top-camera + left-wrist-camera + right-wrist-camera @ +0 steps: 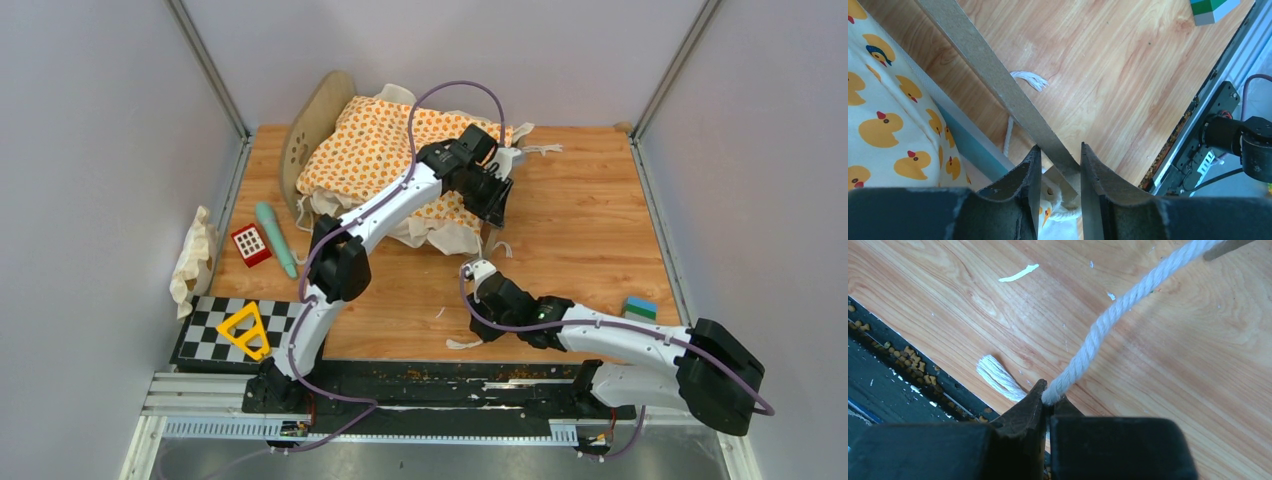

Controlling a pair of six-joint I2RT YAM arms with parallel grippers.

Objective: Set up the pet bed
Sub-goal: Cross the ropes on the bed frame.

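Pet bed under duck cushion, stretching leftward from left pincer; jaws partly apart, around thin end board. Likely stiff, light wood; grip board edge. Right pincer shut on limp tie cord

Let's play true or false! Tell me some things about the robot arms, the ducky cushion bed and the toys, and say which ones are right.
1. The right gripper pinches a white rope tie. True.
2. The left gripper holds nothing. True: it is partly open around the thin end board of the pet bed.
3. The yellow triangle lies on the checkerboard. True.
4. The cushion is covered in blue fish. False: it has orange-yellow ducks.
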